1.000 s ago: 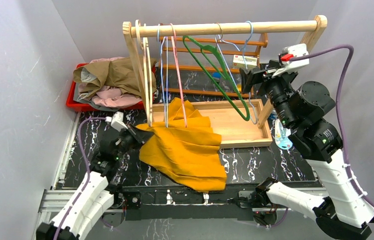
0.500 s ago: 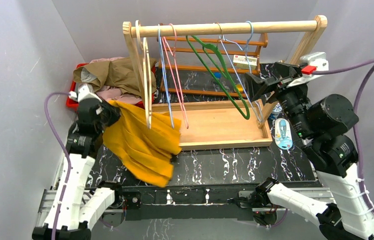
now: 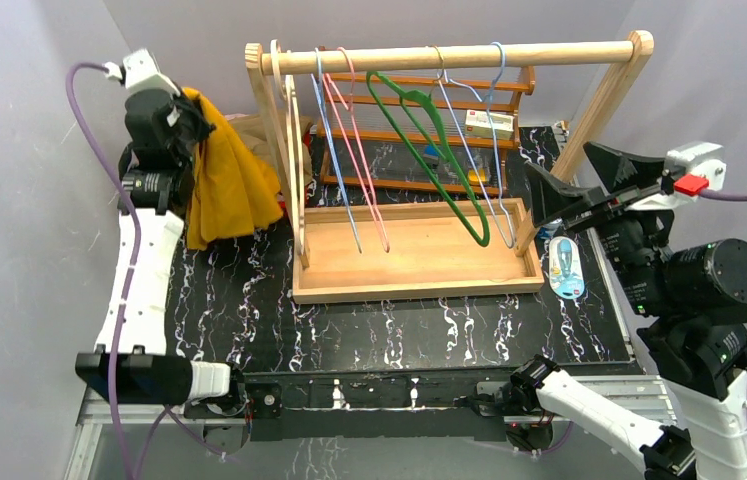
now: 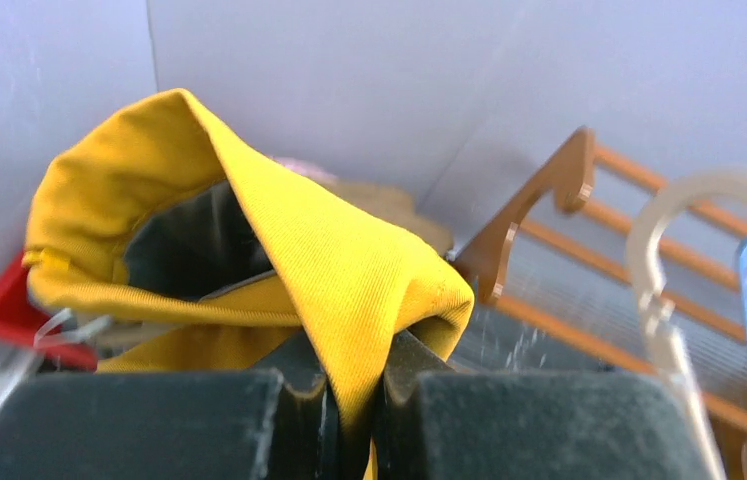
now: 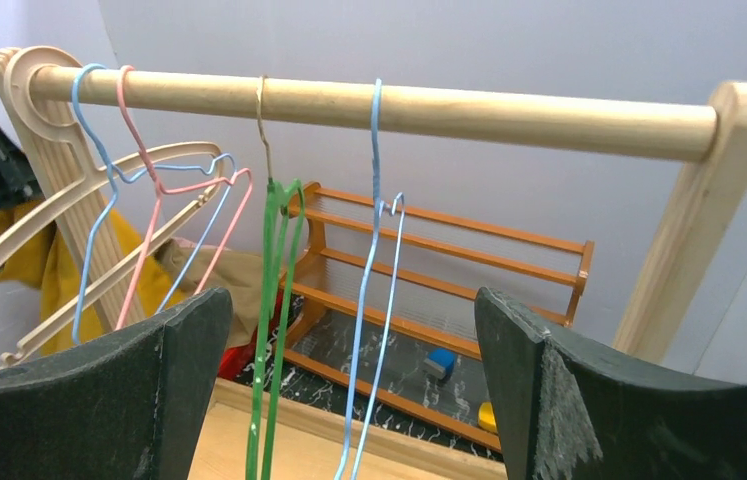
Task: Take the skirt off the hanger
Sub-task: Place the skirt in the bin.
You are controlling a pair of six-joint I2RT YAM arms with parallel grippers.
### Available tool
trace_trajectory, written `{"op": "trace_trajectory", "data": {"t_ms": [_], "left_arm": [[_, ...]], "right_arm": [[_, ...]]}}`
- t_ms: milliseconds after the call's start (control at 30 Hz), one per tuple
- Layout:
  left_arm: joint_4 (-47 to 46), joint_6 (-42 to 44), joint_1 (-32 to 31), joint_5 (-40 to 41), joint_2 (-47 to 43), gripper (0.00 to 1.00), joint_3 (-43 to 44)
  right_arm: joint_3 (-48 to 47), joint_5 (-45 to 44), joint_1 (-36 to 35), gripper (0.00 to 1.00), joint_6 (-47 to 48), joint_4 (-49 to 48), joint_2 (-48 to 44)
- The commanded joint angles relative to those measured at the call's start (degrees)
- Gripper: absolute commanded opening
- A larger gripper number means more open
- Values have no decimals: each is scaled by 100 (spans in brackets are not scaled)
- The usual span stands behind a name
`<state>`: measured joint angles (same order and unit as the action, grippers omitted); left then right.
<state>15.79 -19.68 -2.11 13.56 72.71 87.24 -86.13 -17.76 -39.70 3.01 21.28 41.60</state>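
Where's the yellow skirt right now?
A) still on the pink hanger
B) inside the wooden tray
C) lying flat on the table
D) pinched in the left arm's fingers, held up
D: the yellow skirt hangs from the left arm's fingers, which are shut on a fold of it, clear of the wooden rack.

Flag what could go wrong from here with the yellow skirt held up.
1. The left gripper pinches just one fold of the skirt; the hanging bulk might pull it free.
2. The skirt hangs close beside the rack's left post; a swing could snag it there.
3. The open right gripper sits near the rack's right post and could bump it.
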Motion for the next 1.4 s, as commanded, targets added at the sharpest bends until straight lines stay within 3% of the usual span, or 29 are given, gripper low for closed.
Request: {"op": "trace_trajectory", "data": {"t_ms": [0, 167, 333, 467, 567, 733, 867, 1000, 1333, 1367], "left_arm": [[-1509, 461, 84, -163, 514, 0, 1343], [-1816, 237, 135, -762, 1681, 0, 2905], [-2310, 39, 303, -994, 2684, 0, 3920], [-2646, -519, 701, -1342, 3142, 0, 3965], [-2652, -825, 1026, -1684, 3192, 0, 3621], [-2990, -973, 1719, -2073, 2356, 0, 1577], [-2729, -1004, 2184, -2173, 2103, 0, 636], [-2559, -771, 2206, -2520, 2283, 0, 237], [-2818, -745, 2223, -2047, 1878, 0, -1281], [-2748, -740, 2225, -1974, 1830, 5, -1337]], "right_arm": [[317, -324, 30, 98, -174, -293, -352], [295, -292, 28, 98, -307, -243, -340], [74, -165, 25, 98, -330, -97, -112], [35, -146, 24, 98, -367, -96, -57], [-77, -186, 24, 98, -362, -32, -5], [-29, -304, 29, 98, -284, -114, -15], [4, -263, 24, 98, -171, -144, 74], [-58, -330, 27, 98, -77, -82, 142], [-1, -648, 25, 98, -330, 488, -46], [7, -702, 24, 98, -335, 583, -55]]}}
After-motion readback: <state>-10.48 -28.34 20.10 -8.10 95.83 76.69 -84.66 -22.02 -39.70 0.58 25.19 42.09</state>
